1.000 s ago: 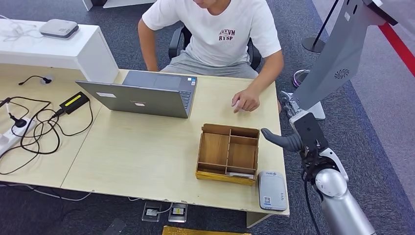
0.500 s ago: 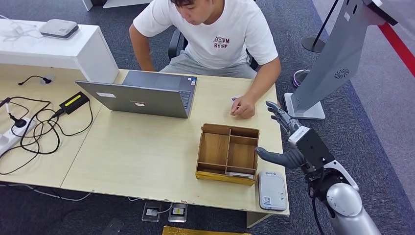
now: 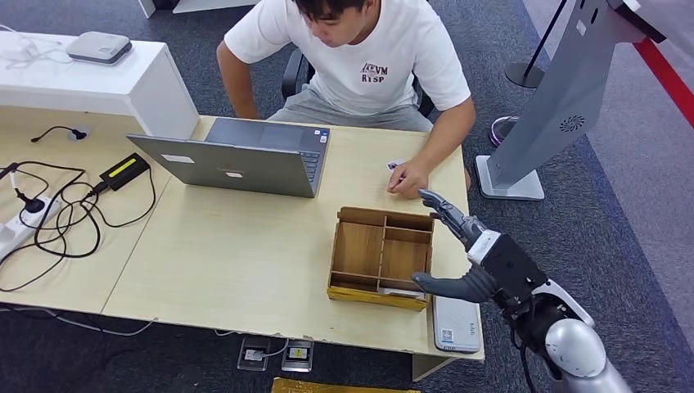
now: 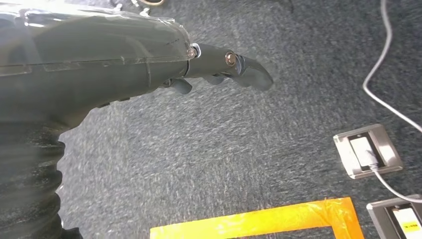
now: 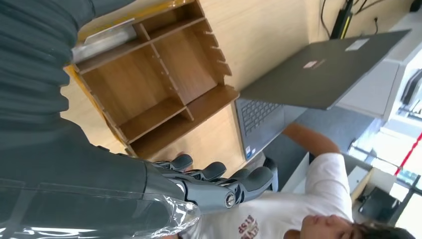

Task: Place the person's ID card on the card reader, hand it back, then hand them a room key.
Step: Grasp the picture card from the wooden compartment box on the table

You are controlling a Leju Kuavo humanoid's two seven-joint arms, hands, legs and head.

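Head view: empty right hand (image 3: 479, 260) over table edge (image 3: 473, 270), beside wooden tray (image 3: 381, 255).

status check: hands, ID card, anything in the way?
Right hand open, empty, over the table edge beside the wooden tray. Left hand hangs over carpet, empty. ID card under the person's hand. Card reader partly under the right hand.

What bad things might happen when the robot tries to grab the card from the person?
1. The ID card lies flat under the person's hand, so the right robot hand may bump their fingers.
2. A thin card flat on the desk could be hard to pinch and might slip.
3. The wooden tray and card reader sit close under the arm, which might knock them.
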